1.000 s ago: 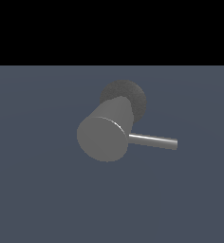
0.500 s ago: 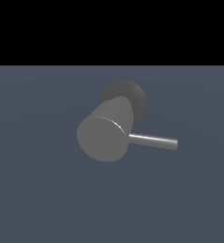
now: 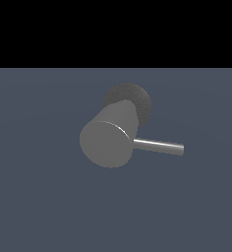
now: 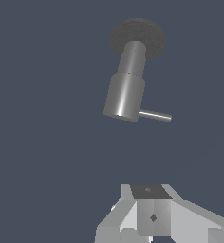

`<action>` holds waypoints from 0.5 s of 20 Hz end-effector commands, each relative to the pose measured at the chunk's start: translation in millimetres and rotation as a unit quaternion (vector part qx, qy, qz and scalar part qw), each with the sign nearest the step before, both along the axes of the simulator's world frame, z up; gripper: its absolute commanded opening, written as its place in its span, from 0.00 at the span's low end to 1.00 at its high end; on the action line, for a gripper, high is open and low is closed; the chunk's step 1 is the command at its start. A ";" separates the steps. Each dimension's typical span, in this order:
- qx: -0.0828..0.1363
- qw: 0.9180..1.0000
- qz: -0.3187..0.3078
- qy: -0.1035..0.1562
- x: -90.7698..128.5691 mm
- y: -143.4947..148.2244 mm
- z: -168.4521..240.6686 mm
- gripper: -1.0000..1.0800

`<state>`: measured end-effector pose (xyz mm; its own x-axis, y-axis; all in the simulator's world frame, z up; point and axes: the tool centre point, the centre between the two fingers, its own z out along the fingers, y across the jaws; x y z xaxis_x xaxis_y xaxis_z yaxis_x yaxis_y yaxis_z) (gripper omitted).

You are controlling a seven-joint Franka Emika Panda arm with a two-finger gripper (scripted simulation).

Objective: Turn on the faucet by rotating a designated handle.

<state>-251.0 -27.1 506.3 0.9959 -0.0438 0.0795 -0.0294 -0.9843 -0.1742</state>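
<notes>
The faucet (image 3: 108, 139) is a thick matte grey cylinder with its flat round end toward the exterior camera, standing on a darker rough rounded base (image 3: 137, 98). The handle (image 3: 159, 145), a thin shiny rod, sticks out of the cylinder's side toward the exterior view's right. The wrist view shows the same faucet (image 4: 127, 90), its handle (image 4: 154, 115) and the base (image 4: 137, 35). My white gripper (image 4: 151, 191) appears only in the wrist view, well apart from the faucet and touching nothing. Its fingers sit together with no gap showing, and nothing is held.
A flat dark blue-grey floor (image 3: 44, 197) lies all around the faucet. A black band fills the upper part of the exterior view. No other objects show.
</notes>
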 end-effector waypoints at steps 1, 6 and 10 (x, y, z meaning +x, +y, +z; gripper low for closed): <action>0.037 0.999 0.004 -0.011 0.0 -0.1 2.0 0.00; 0.131 0.990 0.015 -0.042 0.7 -1.6 9.0 0.00; 0.214 0.974 0.021 -0.071 1.9 -5.2 17.0 0.00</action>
